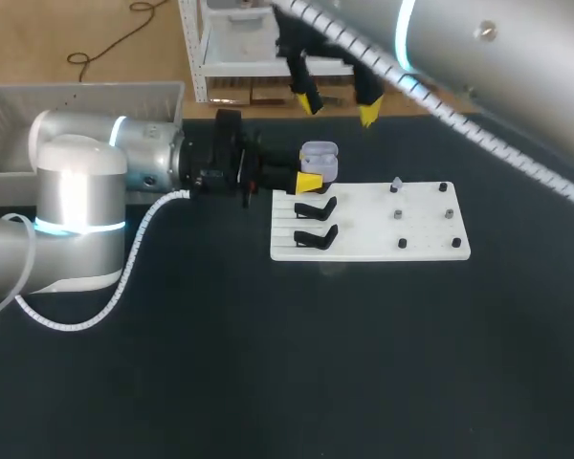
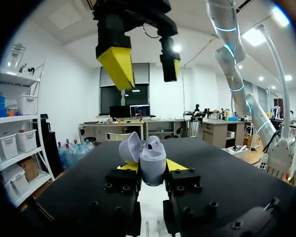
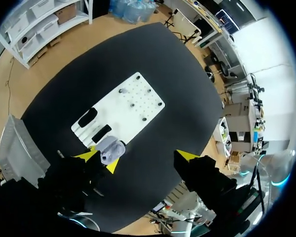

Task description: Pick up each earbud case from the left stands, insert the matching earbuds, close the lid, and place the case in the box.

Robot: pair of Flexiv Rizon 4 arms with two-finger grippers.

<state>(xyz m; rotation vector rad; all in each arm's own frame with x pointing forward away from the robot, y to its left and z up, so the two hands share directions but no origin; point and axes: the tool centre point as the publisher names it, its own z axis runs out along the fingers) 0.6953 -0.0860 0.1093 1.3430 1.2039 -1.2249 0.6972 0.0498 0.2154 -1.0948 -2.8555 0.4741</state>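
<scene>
Our left gripper [image 1: 314,172] pinches the open-lidded earbud case [image 1: 319,156] just beside the white board [image 1: 421,239]; our right gripper [image 1: 339,107] hangs spread above.

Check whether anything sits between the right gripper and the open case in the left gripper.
Nothing visible does. The right gripper hangs open above the earbud case with bare air between. The left gripper grips the case by its sides, below the raised lid.
</scene>
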